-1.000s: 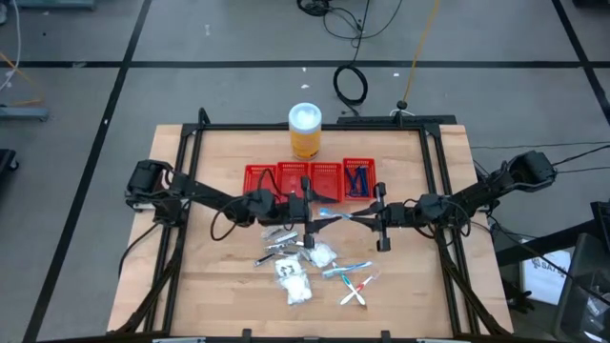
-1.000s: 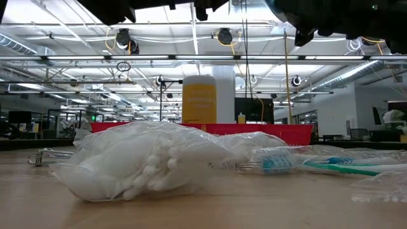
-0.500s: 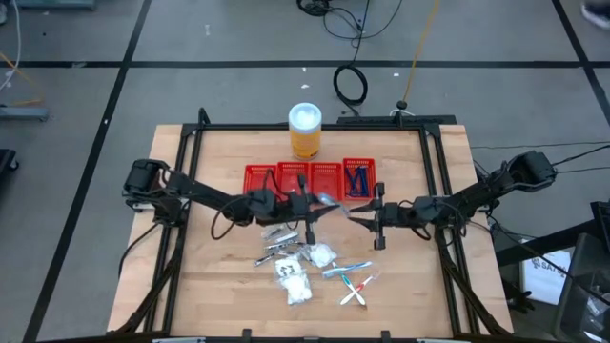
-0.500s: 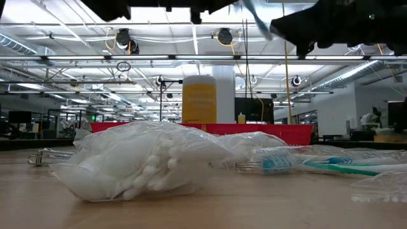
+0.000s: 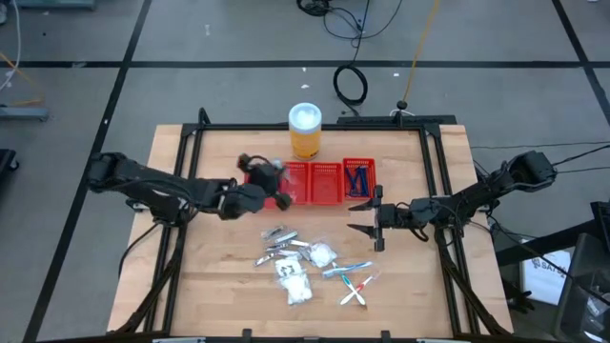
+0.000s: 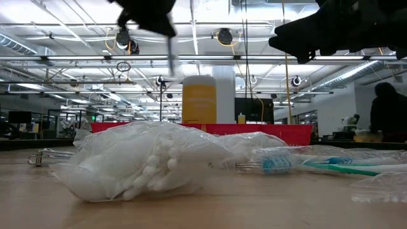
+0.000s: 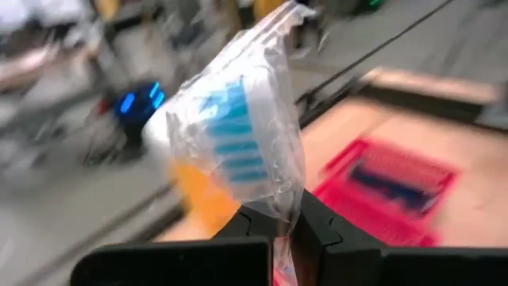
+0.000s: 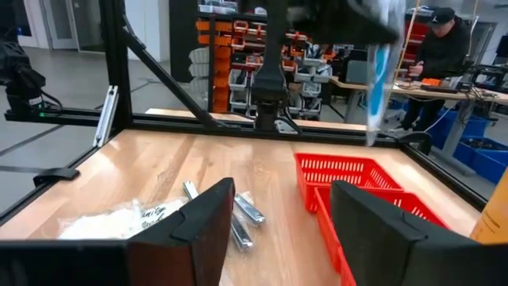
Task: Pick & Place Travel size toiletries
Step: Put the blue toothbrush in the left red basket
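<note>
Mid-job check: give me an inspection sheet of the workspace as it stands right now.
Surface: wooden table, bare around the pile.
Job's things: wrapped toothbrush held by the left gripper above the left end of the red tray; other toiletries piled at the table's middle front.
Clutter: orange jar behind the tray.
Grippers: left shut on the toothbrush; right gripper open, empty, right of the pile.
Cables: coiled cable on the floor behind the table.
Surroundings: a person at a bench beyond.
</note>
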You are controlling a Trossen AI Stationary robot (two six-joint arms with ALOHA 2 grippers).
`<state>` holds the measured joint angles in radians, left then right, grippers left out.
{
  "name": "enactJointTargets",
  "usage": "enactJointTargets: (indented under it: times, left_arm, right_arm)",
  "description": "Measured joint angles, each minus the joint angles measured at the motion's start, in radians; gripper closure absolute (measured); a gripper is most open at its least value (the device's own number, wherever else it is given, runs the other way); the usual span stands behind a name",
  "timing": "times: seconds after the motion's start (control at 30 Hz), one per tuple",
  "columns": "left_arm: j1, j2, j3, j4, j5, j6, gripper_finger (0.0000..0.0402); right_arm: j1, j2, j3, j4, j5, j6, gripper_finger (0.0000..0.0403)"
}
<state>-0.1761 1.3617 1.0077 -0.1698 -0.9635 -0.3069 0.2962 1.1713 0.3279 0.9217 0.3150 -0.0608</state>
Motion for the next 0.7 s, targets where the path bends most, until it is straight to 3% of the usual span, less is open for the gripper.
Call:
enactJointTargets:
  times: [0.17,0.27,0.5,0.7]
  left_arm:
    - [0.034,-0.034,0.0,-0.425,0.043,-0.441,0.0391]
    - [0.064,-0.032,-0.001,-0.558,0.091,-0.583,0.0395]
    - [0.126,-0.016,-0.035,-0.561,0.217,-0.699,0.0389]
    - [0.181,-0.014,-0.111,-0.562,0.25,-0.786,0.0391]
  right_arm:
    - [0.0,0.0,0.0,-0.001,0.0,0.034,0.0207]
    - [0.0,0.0,0.0,-0.008,0.0,0.034,0.0214]
    - [0.0,0.0,0.0,-0.015,-0.001,0.033,0.0226]
    - [0.0,0.0,0.0,-0.02,-0.001,0.052,0.0226]
